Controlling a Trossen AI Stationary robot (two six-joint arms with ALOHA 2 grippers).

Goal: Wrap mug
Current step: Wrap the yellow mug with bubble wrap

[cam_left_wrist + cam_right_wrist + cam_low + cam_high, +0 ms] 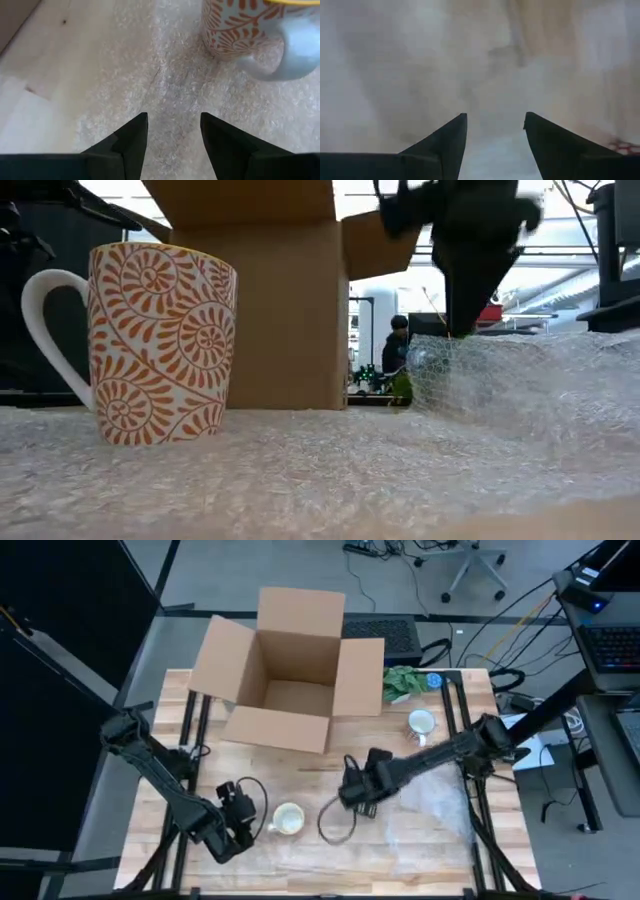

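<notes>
A white mug with an orange swirl pattern stands upright on a sheet of clear bubble wrap near the table's front. Its handle points toward my left gripper, which is open just left of the mug, low over the wrap. My right gripper is open to the right of the mug. It points down at a flat part of the table. My right gripper comes down from above to the left of the raised part of the bubble wrap, its fingers apart. Whether the fingertips touch the wrap I cannot tell. My left gripper touches nothing.
An open cardboard box stands at the table's far middle. A second white mug and a green leafy thing are at the far right. A dark cable loop lies by the right gripper.
</notes>
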